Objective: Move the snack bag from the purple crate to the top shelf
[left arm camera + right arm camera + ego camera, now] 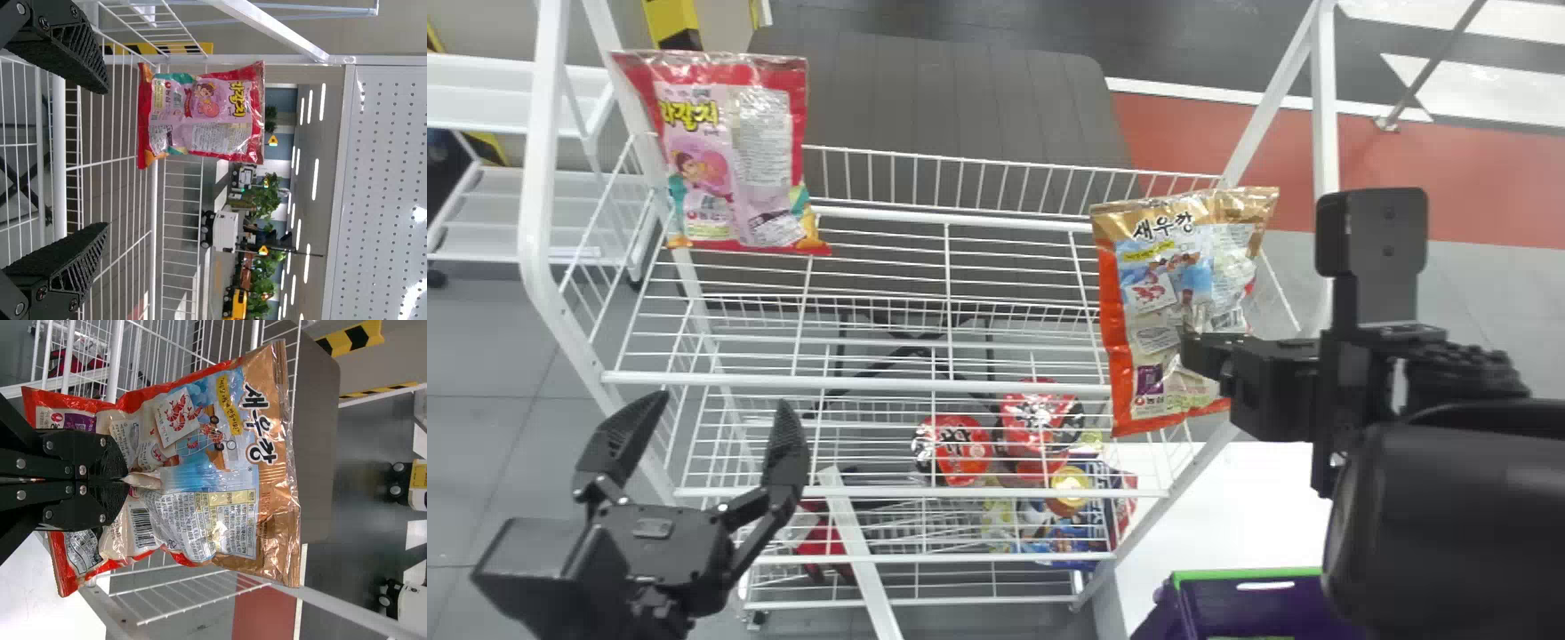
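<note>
In the head view my right gripper [1205,342] is at the right end of the white wire rack, shut on the orange and gold snack bag [1160,293], which hangs upright in front of the top shelf [871,382]. The right wrist view has the right gripper [127,480] pinching a fold of the snack bag [207,510] at its middle. My left gripper [703,427] stands apart and open before the rack's left part; its fingers are wide apart in the left wrist view, the left gripper [107,157] holding nothing. The purple crate [1245,604] sits low at the right.
A pink and red snack bag [729,164] stands at the top shelf's back left. Red packages [960,449] and other colourful goods lie on lower shelves. White posts [538,178] rise at both ends of the rack, with a wire rim [1005,182] along the back.
</note>
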You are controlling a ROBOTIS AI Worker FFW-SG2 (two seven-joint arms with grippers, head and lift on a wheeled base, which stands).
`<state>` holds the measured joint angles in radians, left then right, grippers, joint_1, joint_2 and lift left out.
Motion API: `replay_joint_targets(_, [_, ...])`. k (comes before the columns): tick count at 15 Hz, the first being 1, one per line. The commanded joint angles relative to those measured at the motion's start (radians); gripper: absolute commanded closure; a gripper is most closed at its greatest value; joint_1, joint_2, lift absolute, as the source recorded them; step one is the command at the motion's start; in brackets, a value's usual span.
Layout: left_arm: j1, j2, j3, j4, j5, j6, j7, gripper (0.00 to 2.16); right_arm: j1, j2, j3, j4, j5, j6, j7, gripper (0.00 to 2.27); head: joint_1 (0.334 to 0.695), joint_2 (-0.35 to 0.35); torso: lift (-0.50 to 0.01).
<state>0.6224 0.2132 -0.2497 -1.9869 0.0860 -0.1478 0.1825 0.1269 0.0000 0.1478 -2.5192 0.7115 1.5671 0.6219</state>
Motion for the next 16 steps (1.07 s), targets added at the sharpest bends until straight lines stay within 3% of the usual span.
replay_joint_targets(1, [-0.007,0.000,-0.002,0.011,0.003,0.000,0.000,0.10,-0.026,0.001,0.067,0.060,-0.023,0.005,-0.062,2.13,0.695,-0.128,0.000])
replay_joint_targets(6, [-0.021,0.000,-0.011,0.027,0.003,0.006,-0.002,0.10,-0.076,0.001,0.145,0.169,-0.204,-0.153,-0.317,2.13,0.695,-0.073,0.000])
replay_joint_targets(10, [-0.033,0.002,-0.028,0.037,-0.002,0.015,0.000,0.10,-0.135,0.001,0.145,0.218,-0.325,-0.328,-0.392,2.13,0.695,-0.022,0.000])
replay_joint_targets(16, [-0.043,0.005,-0.028,0.046,-0.003,0.040,0.000,0.10,-0.133,0.001,0.099,0.407,-0.629,-0.736,-0.449,2.13,0.695,0.049,0.000])
